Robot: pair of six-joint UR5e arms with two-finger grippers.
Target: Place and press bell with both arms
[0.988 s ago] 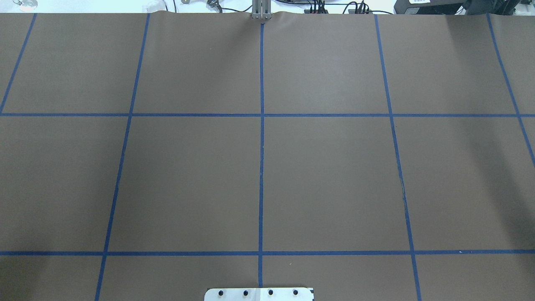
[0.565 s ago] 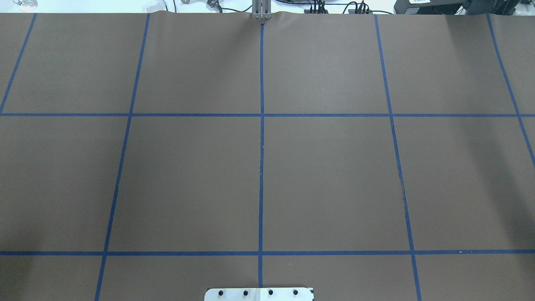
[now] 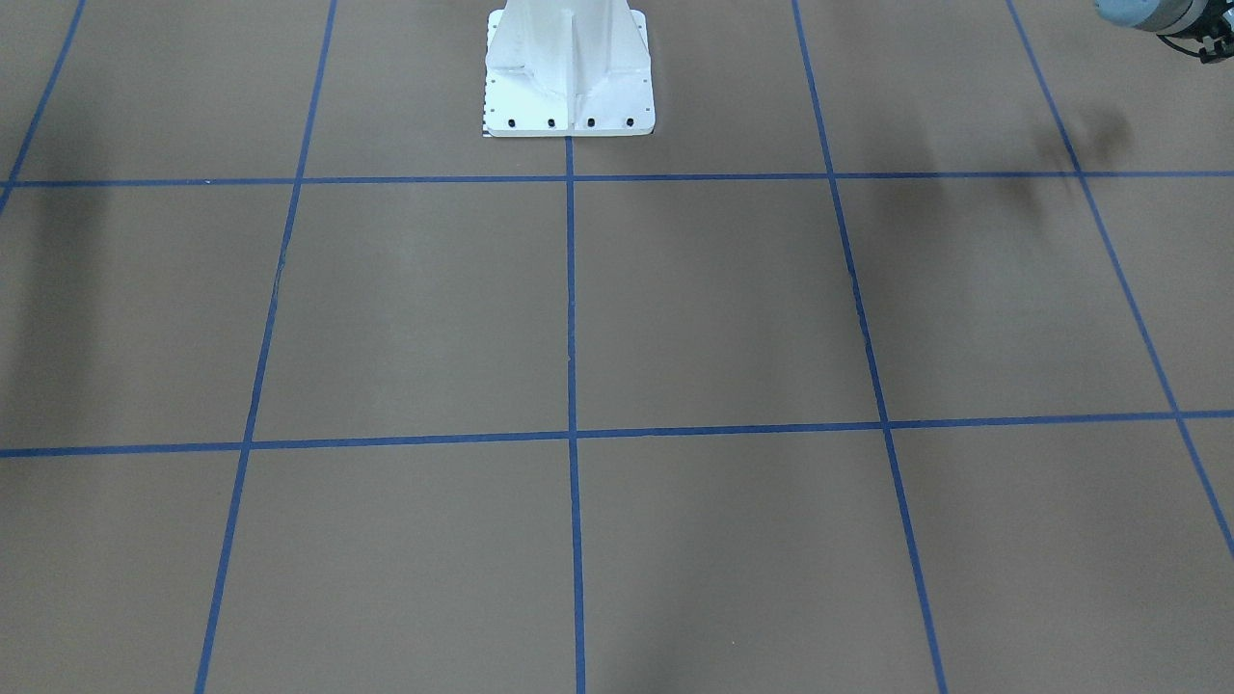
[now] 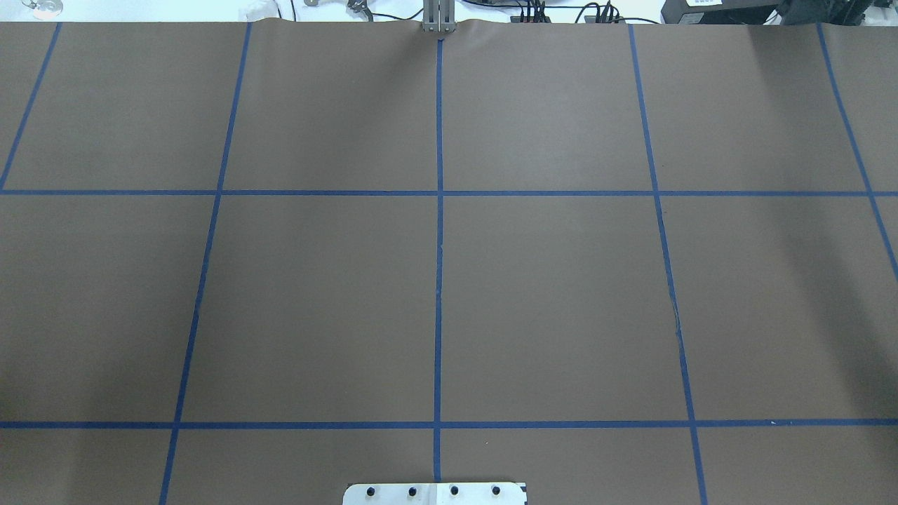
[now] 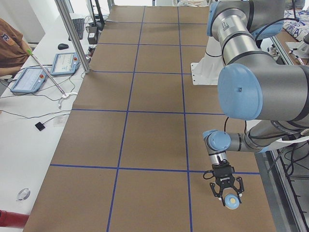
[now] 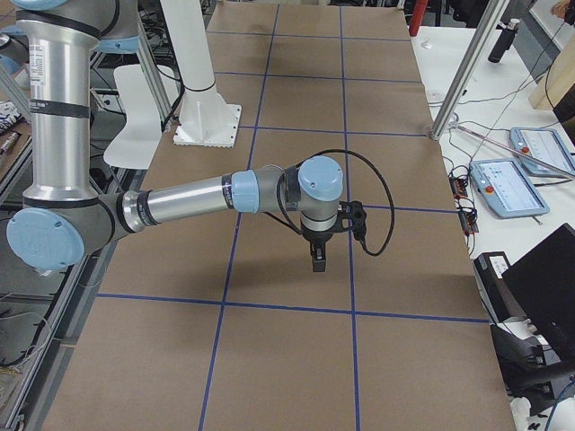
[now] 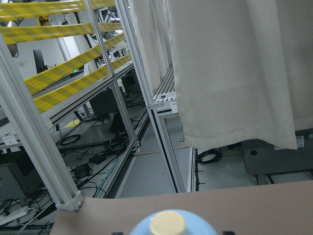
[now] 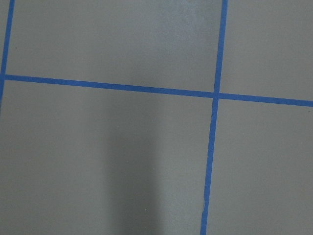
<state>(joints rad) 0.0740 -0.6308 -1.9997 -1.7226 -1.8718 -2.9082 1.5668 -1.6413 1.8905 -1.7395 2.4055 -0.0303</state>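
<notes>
Left arm: the near, large arm point(image 5: 260, 92) seen from the table's left end, with its wrist lowered over the near stretch of the table point(image 5: 145, 140) on the robot's side.
Left gripper: points out nearly level from that wrist point(image 5: 227, 195) with its black fingers spread to either side of the bell. They grip it.
Bell: a light-blue dome point(image 5: 232, 203) at the left gripper's fingertips, over the grid square nearest that camera and close to the table's robot-side edge. It hangs clear of the cover.
Button: cream and round point(image 7: 167, 223), on top of the dome, at the bottom middle of the left wrist view, with the brown table edge just behind it.
Tape lines: blue point(image 4: 438, 280), marking the brown cover into squares.
Right gripper: points straight down point(image 6: 318, 262) over the table's right end, above the surface and near a tape line. Whether it is open or closed cannot be told from this side view.
Right arm: its forearm point(image 6: 189, 199) stretches level from the robot's side out to that wrist.
Tape crossing: lies under the right wrist camera point(image 8: 215, 94), with a soft shadow beside it.
Pedestal: white and bolted point(image 3: 569, 67), on the centre line at the robot's edge.
Curtain: white point(image 7: 230, 73), beyond the table's end, beside yellow striped bars point(image 7: 63, 78).
</notes>
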